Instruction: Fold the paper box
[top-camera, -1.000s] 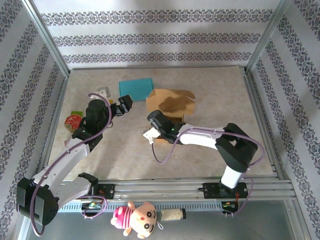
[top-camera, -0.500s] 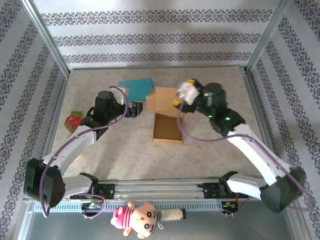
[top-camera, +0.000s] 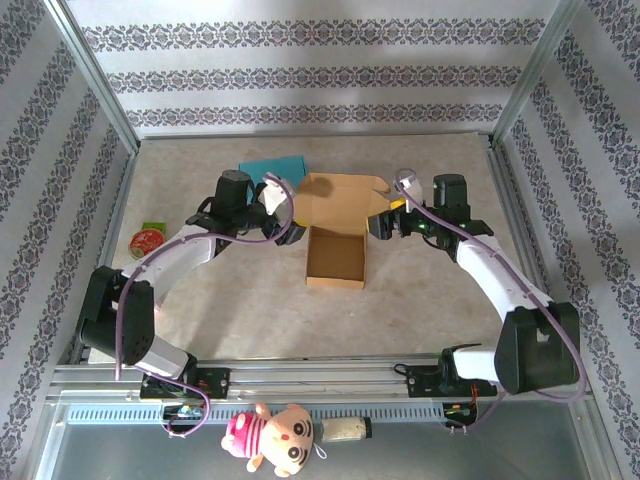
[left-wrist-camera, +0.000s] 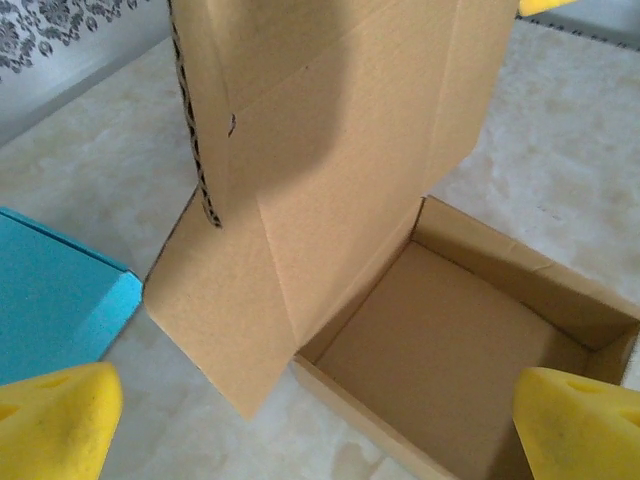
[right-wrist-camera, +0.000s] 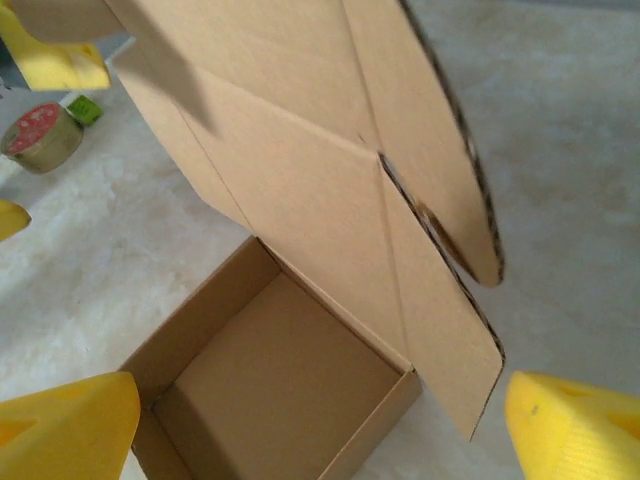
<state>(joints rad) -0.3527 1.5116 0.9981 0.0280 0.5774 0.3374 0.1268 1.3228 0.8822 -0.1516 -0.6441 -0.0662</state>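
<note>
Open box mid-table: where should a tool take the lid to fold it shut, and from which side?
Grip the lid at a side flap, coming in from the left or right. The lid stands up from the tray's far wall, hinged there, so its side flaps stick out free and thin enough to pinch; the hinge edge is not.

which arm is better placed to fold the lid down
Right, narrowly: the right gripper, open, sits beside the lid flap; the left gripper, also open, sits nearer the box corner.
</note>
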